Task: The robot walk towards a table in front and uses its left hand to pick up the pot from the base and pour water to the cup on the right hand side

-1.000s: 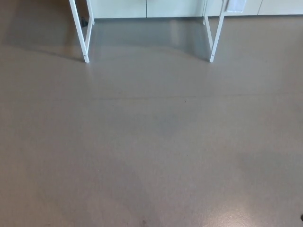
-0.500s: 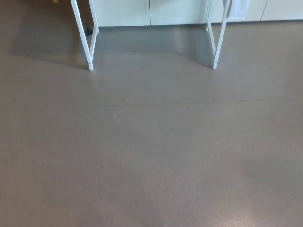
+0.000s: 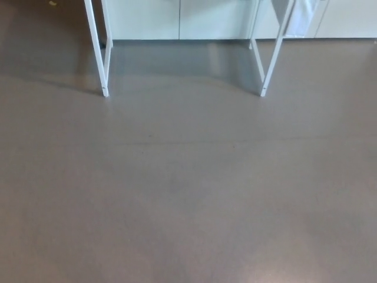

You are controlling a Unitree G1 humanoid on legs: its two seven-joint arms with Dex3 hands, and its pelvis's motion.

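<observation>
Only the lower part of the table shows in the head view: its white left legs and white right legs stand on the grey-brown floor at the top of the picture. The tabletop, the pot, its base and the cup are out of frame above. Neither of my hands shows.
Pale cabinet fronts run along the wall behind the table legs. A white cloth or sheet hangs by the right legs. A thin seam line crosses the floor in front of the table.
The whole picture has shifted: the table legs now sit lower in the frame and look slightly larger, so the camera has moved toward the table. Nothing in the scene itself moved.
</observation>
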